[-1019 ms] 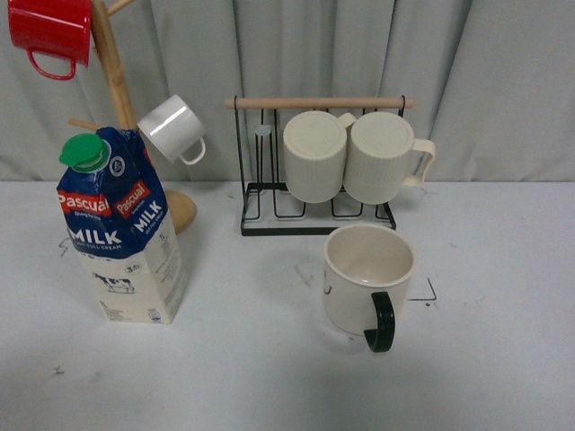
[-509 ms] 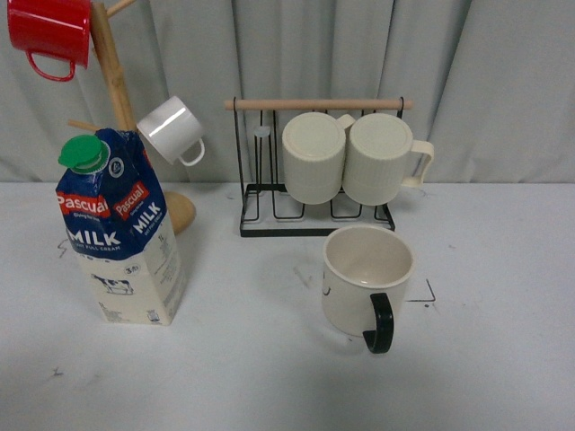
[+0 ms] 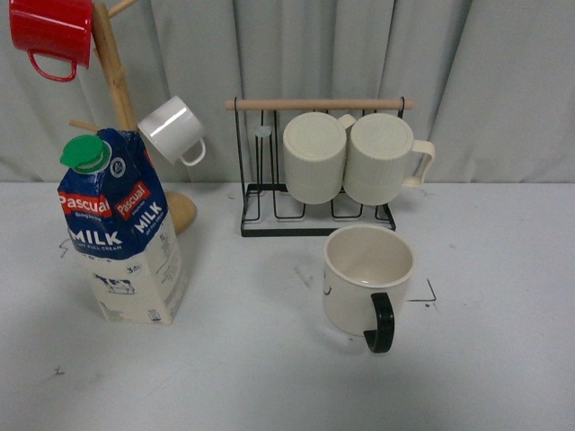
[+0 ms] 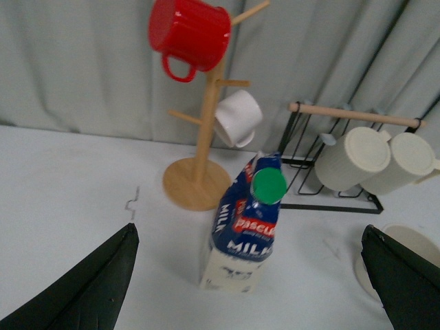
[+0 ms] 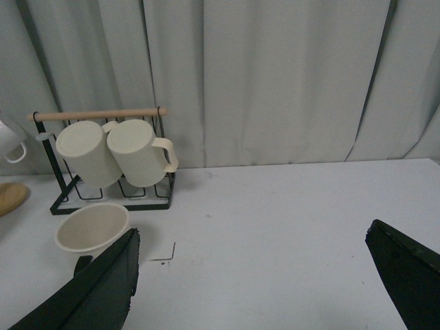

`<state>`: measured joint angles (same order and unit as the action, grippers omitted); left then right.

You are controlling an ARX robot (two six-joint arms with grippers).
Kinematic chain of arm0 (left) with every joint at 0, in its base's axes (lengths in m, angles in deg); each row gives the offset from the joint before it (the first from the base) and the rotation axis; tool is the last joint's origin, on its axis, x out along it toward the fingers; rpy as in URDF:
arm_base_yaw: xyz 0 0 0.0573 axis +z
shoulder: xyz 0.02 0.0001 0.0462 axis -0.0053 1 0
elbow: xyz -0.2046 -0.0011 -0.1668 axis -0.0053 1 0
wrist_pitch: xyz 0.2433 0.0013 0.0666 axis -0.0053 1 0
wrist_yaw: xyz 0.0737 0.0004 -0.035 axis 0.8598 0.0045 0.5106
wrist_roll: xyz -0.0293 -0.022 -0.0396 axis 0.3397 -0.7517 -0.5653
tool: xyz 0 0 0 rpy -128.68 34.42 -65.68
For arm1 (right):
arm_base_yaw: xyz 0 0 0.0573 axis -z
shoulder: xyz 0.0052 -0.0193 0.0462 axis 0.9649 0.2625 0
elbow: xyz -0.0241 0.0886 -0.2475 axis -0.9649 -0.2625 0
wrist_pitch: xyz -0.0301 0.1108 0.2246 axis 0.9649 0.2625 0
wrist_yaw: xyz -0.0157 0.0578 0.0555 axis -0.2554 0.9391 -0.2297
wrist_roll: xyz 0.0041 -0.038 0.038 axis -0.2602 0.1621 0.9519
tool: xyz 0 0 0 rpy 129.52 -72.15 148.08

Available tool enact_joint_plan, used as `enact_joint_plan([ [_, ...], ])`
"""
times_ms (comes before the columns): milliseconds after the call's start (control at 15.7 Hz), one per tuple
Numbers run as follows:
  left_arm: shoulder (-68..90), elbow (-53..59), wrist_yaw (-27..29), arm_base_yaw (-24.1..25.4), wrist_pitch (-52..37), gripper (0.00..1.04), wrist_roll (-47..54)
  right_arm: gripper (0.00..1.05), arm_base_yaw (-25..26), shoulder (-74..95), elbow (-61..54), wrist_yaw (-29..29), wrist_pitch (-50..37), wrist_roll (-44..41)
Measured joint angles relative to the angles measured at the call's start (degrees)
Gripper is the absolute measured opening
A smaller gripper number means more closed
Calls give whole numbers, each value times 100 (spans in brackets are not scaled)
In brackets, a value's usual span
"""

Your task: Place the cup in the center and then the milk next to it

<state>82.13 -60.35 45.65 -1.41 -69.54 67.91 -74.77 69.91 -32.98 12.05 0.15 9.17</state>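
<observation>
The left tool (image 4: pixel 247 234) is seen with its fingers spread wide and nothing held between them; the right tool (image 5: pixel 254 234) is likewise spread and empty, and neither arm is shown in the front view. Nearest on the surface (image 3: pixel 252 377), right of the middle, the cup (image 3: pixel 368 278) is stood upright with its black handle turned toward the near side. It is set on the center (image 3: pixel 420 289), with a black corner mark just beside its right wall, so the first step is judged done. The milk (image 3: pixel 121 229) is stood upright at the left, well apart from the cup and untouched by either tool; in the left wrist view it is framed ahead of the spread fingers. The second step is therefore judged still to be done: the milk must be grasped, carried right and set beside the cup. Farther back, two ribbed mugs (image 3: pixel 346 157) are hung on a rack (image 3: pixel 319 224), and a red mug (image 3: pixel 49 31) and a white mug (image 3: pixel 172 130) are hung on a tree (image 3: pixel 112 67) behind the milk, before a curtain (image 3: pixel 503 81). Against the earlier front pictures, no real change is found: cup and milk are kept in the same places, and no arm has been brought into view.
</observation>
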Motion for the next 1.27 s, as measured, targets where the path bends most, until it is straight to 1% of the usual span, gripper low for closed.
enact_joint_plan([
  [64,824,-262,-42,-181,-505,98,2,98,0,0,0,2,0,0],
  [191,2476,-988,-74,-476,-1244,98,264,98,0,0,0,0,0,0],
  [318,3512,-1692,-140,-481,-1386,98,516,98,0,0,0,2,2,0],
  [446,4111,-1974,-232,-481,-1416,98,673,98,0,0,0,2,0,0],
  [637,4658,-2232,-103,-398,-1519,98,942,98,0,0,0,0,0,0],
  [828,4739,-2253,-127,-208,-1497,98,927,98,0,0,0,2,0,0],
  [1146,4946,-2273,-85,-363,-1499,98,927,98,0,0,0,0,0,0],
  [1273,5211,-2273,57,-431,-1585,98,927,98,0,0,0,2,2,0],
])
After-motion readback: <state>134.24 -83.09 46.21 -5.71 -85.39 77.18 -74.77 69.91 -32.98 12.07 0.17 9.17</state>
